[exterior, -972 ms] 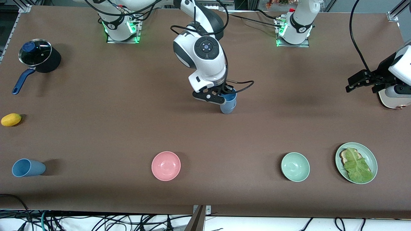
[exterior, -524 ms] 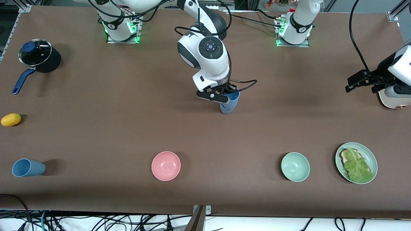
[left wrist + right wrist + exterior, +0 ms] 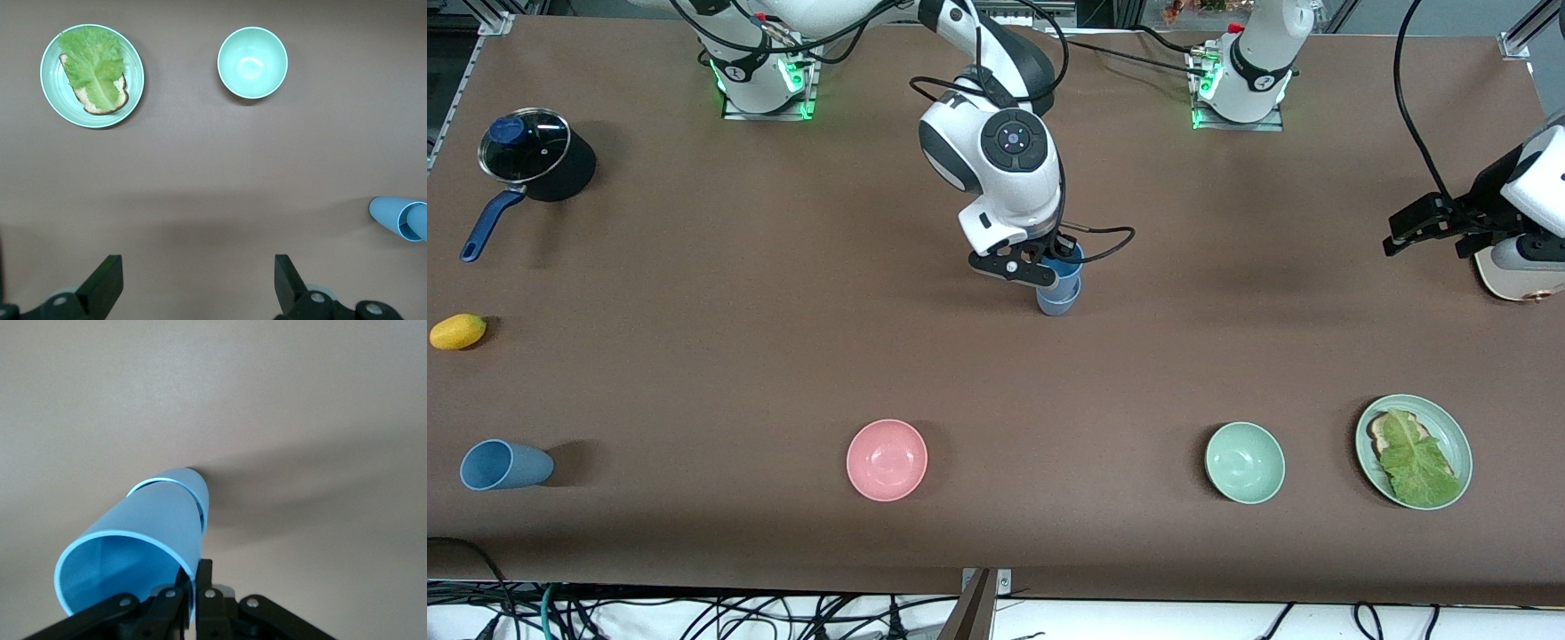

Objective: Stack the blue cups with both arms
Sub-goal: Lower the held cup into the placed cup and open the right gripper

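Right arm mid-worktop, its tool clamped on upper blue cup's rim, nested in lower cup | left tool waits spread wide, empty, by its end's edge | third cup stands upright near the right arm's front corner

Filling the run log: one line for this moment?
right gripper: shut on upper matte blue cup, nested in lower blue cup | left gripper: open, waiting | third blue cup: standing upright

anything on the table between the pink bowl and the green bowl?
Nothing. In the front view, the stretch of table between the pink bowl and the green bowl is bare.
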`<act>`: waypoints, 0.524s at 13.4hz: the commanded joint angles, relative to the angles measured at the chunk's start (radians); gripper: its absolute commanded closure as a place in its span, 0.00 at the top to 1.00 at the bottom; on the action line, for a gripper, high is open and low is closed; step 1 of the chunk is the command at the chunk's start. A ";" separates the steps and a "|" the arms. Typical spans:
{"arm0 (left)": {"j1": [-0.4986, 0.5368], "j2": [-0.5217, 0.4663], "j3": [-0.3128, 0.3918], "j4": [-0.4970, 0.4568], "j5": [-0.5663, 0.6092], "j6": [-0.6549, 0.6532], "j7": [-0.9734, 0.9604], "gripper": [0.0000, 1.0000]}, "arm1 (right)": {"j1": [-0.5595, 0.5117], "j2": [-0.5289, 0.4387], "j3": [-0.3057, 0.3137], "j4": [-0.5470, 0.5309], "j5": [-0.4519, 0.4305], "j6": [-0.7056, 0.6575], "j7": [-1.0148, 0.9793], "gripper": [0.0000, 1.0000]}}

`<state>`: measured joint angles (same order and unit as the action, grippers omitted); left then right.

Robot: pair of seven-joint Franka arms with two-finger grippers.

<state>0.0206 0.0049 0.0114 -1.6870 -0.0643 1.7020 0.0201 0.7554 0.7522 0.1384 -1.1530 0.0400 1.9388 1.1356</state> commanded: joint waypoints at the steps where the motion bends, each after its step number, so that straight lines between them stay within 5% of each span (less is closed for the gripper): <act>1: -0.001 -0.016 -0.002 -0.016 -0.019 0.011 0.001 1.00 | 0.007 0.022 -0.002 0.039 -0.003 -0.018 0.010 0.00; 5: -0.001 -0.016 -0.002 -0.016 -0.019 0.011 0.003 1.00 | 0.007 0.033 -0.002 0.041 -0.003 -0.008 0.012 0.00; 6: 0.001 -0.016 -0.002 -0.016 -0.019 0.011 0.003 1.00 | 0.007 0.035 -0.002 0.041 -0.003 -0.003 0.012 0.06; 7: 0.001 -0.016 -0.002 -0.016 -0.019 0.011 0.003 1.00 | 0.007 0.035 -0.002 0.041 -0.003 0.003 0.019 0.37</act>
<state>0.0199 0.0049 0.0103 -1.6870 -0.0643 1.7020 0.0201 0.7554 0.7674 0.1384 -1.1530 0.0400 1.9442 1.1359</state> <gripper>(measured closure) 0.000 0.934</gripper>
